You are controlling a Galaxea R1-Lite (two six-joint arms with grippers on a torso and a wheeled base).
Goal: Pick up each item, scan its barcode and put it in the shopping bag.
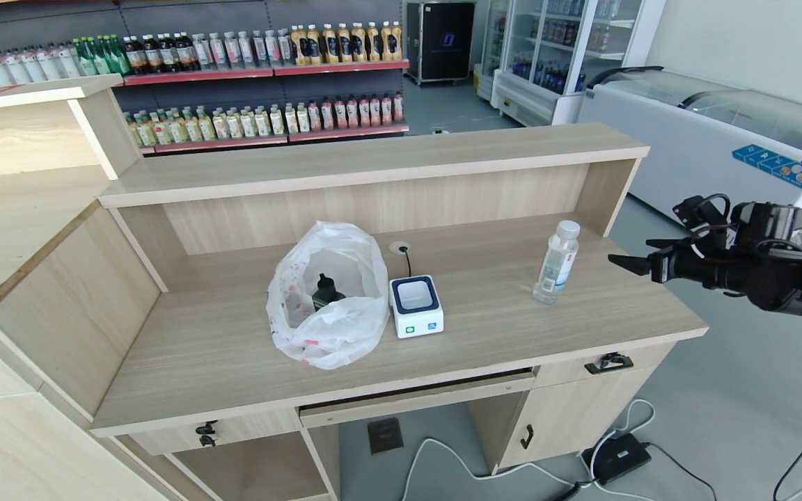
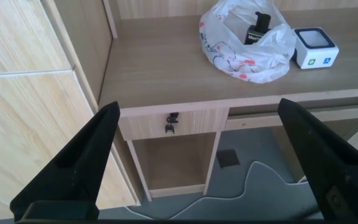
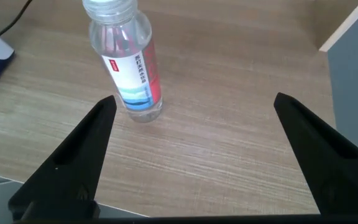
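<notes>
A clear water bottle [image 1: 555, 263] [image 3: 132, 62] with a white cap stands upright on the right part of the wooden counter [image 1: 484, 334]. My right gripper [image 1: 641, 254] [image 3: 196, 102] hangs open just off the counter's right end, level with the bottle and a short way from it. A white plastic shopping bag [image 1: 324, 299] [image 2: 247, 40] lies open at mid-counter with a dark bottle [image 1: 324, 291] [image 2: 258, 28] inside. The white scanner [image 1: 416, 305] [image 2: 316, 46] sits right of the bag. My left gripper [image 2: 199, 109] is open and holds nothing, above the level of the counter top, on the side of the left drawer.
A raised back ledge [image 1: 373, 163] and side walls bound the counter. A scanner cable [image 1: 408, 261] runs to a hole at the back. Drawer handles [image 1: 608, 362] jut from the front, cables [image 1: 457, 463] lie on the floor, and a chest freezer [image 1: 714, 132] stands to the right.
</notes>
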